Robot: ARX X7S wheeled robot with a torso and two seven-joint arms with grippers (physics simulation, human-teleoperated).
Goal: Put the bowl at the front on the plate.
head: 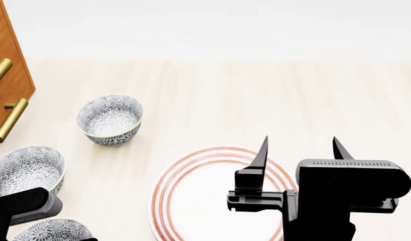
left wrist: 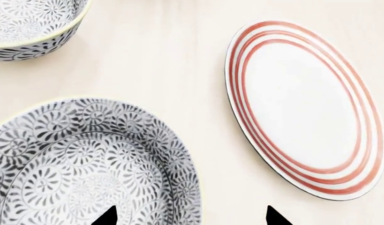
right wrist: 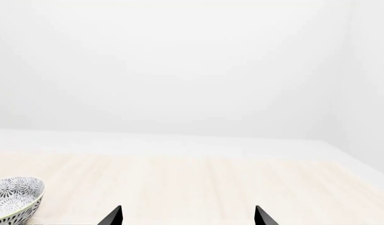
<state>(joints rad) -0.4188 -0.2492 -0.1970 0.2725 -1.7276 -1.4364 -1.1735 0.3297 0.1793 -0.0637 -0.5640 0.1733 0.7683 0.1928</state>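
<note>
The bowl at the front (left wrist: 85,164) is patterned grey-blue with a pale rim and fills the near part of the left wrist view; in the head view the same bowl (head: 51,232) sits at the bottom left corner. My left gripper (left wrist: 192,216) is open and straddles its rim, one fingertip (left wrist: 107,216) over the inside and the other over bare table. The red-ringed white plate (left wrist: 304,108) lies beside it, also seen as the plate (head: 205,201) in the head view. My right gripper (head: 299,145) hangs open and holds nothing above the plate's right side.
Two matching bowls stand further back on the left: a middle bowl (head: 26,170) and a far bowl (head: 110,119), the latter also showing as a bowl (right wrist: 13,197) in the right wrist view. A wooden cabinet (head: 8,60) with brass handles borders the table's left side.
</note>
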